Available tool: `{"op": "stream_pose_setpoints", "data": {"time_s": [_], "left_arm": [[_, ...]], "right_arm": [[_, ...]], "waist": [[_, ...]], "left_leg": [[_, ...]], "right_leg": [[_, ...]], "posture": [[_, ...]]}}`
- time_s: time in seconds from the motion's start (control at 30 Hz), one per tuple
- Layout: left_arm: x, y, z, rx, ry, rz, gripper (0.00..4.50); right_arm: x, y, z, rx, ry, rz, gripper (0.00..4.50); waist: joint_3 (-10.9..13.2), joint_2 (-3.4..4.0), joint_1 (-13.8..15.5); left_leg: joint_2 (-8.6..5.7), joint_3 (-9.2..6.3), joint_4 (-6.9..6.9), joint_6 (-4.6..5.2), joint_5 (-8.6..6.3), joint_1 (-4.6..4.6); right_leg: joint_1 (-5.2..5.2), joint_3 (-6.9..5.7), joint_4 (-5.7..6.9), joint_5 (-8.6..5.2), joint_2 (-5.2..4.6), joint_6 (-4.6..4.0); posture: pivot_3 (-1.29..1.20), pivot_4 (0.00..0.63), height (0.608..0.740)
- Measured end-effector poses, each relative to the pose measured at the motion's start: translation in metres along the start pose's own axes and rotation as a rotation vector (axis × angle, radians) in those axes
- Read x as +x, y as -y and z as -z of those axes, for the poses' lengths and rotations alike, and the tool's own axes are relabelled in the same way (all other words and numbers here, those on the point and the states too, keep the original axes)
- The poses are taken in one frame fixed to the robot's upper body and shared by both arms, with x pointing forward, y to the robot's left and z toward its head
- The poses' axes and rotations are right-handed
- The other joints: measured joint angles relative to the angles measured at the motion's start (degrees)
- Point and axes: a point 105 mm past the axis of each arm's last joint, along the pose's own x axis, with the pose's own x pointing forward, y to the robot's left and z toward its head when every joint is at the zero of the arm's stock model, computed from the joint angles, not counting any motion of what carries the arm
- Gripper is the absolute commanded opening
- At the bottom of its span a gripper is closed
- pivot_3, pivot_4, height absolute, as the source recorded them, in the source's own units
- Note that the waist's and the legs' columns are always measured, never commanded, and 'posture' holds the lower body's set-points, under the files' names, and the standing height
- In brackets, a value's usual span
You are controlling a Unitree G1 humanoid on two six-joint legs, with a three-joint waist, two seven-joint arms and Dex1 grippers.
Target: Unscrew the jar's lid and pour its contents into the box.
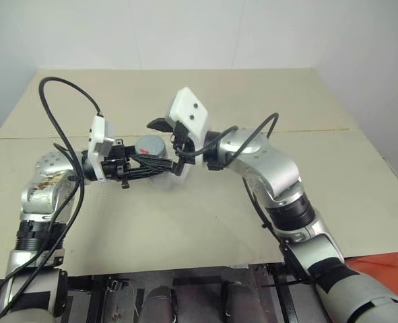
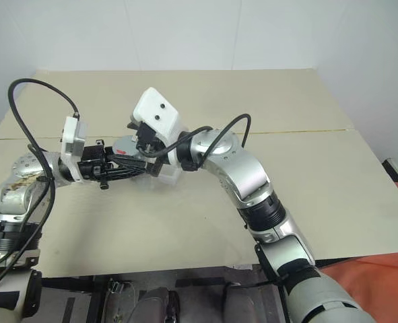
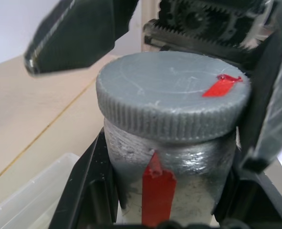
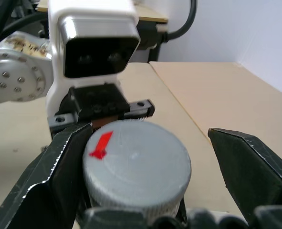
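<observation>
So the left gripper point(image 3: 169, 210) has its fingers clamped tight on the jar point(image 3: 172, 176), holding it up above the bench point(image 1: 185, 222) right in the middle between the two arms. The jar's roughly upright in the head view, with the grey lid point(image 3: 172, 95) facing up. Lid is screwed on, sitting flush on the neck, and you can see the little red mark point(image 3: 221, 87) near its rim, plus a red strip point(image 3: 156, 191) running down the silvery body.

The right gripper point(image 4: 145, 157) has its fingers spread wide, one on each side of the lid. From the right wrist view one finger point(image 4: 55, 176) looks just beside or maybe touching the lid's edge, can't really tell, while the other is clearly apart from it with a gap. So it's straddling the lid but not gripping it.

The box point(image 3: 31, 200) is on the bench just under and behind the jar, a corner of the whitish plastic peeks out beside the left fingers. Can't see the contents, the jar body isn't see-through enough from here
</observation>
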Motion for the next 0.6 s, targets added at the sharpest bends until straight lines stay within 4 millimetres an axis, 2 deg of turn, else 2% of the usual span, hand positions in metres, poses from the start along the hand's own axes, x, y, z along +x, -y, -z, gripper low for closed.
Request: {"op": "stream_pose_setpoints", "data": {"time_s": [0.6], "left_arm": [[0.001, 0.007, -0.002, 0.006, 0.027, -0.001, 2.03]], "right_arm": [[-0.013, 0.001, 0.002, 0.028, -0.002, -0.049, 4.43]], "waist": [[0.0, 0.0, 0.06]], "left_leg": [[0.0, 0.0, 0.0, 0.0, 0.0, 0.0]], "right_leg": [[0.0, 0.0, -0.01, 0.0, 0.0, 0.0]], "posture": [[0.0, 0.15, 0.74]]}}
